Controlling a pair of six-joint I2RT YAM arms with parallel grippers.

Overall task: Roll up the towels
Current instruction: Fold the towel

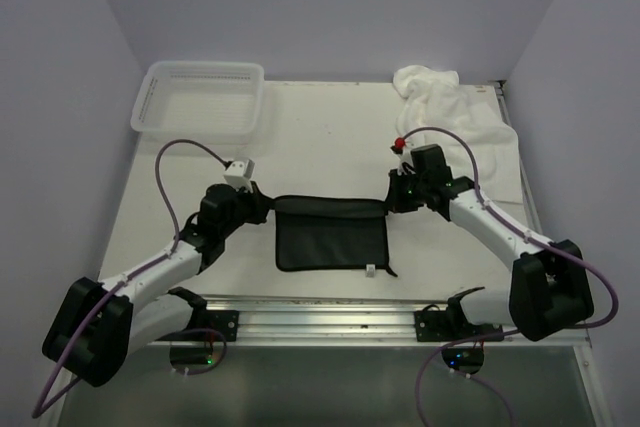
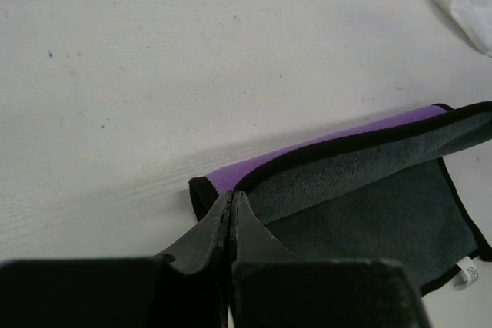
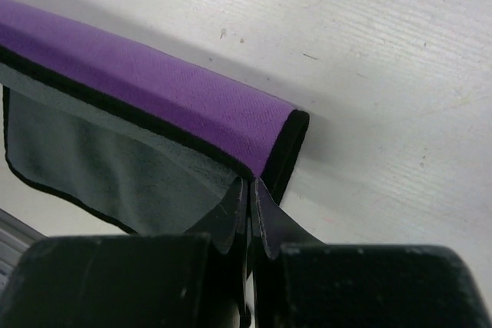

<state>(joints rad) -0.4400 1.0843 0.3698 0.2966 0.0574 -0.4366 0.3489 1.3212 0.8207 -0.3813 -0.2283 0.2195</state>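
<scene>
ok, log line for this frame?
purple towel: far edge folded over | left fingers: shut on left corner | right fingers: shut on right corner | white towel: bunched far right

Cloth: purple towel (image 3: 154, 90) fine-woven and matt outside, grey napped fleece inside, black trim; white towel (image 1: 452, 112) fluffy terry. Hard stuff: basket (image 1: 205, 71) white plastic mesh, slightly translucent; table (image 1: 330, 147) matt white, faintly grained; rail (image 1: 330, 315) brushed metal.

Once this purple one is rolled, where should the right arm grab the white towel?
Probably its near edge, approached from the front: the white towel lies crumpled at the table's far right corner, bunched up at its far end and flatter on the near side, giving a thin fold to pinch.
</scene>
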